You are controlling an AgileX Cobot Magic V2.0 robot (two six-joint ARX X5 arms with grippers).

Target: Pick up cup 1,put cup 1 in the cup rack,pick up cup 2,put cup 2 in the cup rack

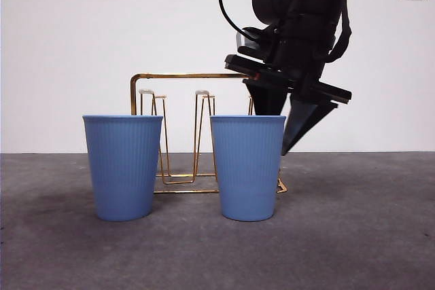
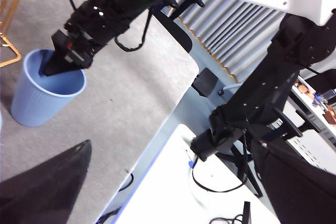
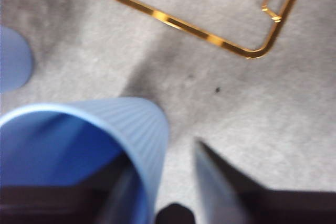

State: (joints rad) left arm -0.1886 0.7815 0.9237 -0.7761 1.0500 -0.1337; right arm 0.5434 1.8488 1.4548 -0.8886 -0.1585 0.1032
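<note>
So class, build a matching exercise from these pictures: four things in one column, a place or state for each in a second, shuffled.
Things:
1. right gripper
2. left gripper
3. blue cup on the left
4. cup rack

Places or states:
A. gold wire, behind the cups
B. stands free, nothing touching it
C. straddles the rim of the blue cup on the right
D. waits off to the side

Pairs: 1-C, 2-D, 3-B, 4-A

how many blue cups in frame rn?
2. One cup stands on the front view's left, before the rack; the other on its right, the right gripper straddling its wall, one jaw inside. None visibly hidden.
</note>
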